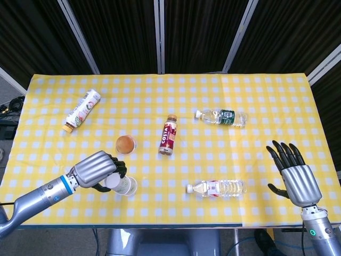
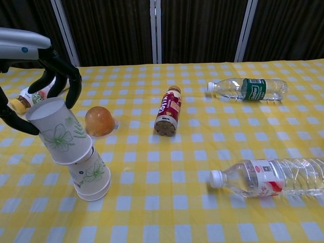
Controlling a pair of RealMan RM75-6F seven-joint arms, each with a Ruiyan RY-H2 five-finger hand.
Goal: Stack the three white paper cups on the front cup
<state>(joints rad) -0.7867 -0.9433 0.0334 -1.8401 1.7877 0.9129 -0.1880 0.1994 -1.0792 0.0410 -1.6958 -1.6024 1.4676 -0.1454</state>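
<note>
Holding an upside-down white paper cup (image 2: 59, 130) in my left hand (image 1: 96, 169), I have it tilted over the front cup (image 2: 92, 178), its rim just starting to overlap the base of that cup, which stands inverted directly below my fingers (image 2: 71, 83). I judge the stacking barely begun: this cup is not seated yet, and it needs levelling and pressing down before I let go. From the chest view I cannot tell whether the front cup is a single cup or already carries others nested on it, so how many of the three remain is unclear; I see no other loose white cups on the table (image 1: 266, 96). Just beyond my left hand sits an orange cup-like object (image 1: 126, 144), too unclear to identify. My right hand (image 1: 295, 176) hangs well off to the far side, empty with fingers spread, near the table's edge. From the head view my left hand covers only a little of the held cup, and in the chest view my arm is cut off at the frame's edge.
</note>
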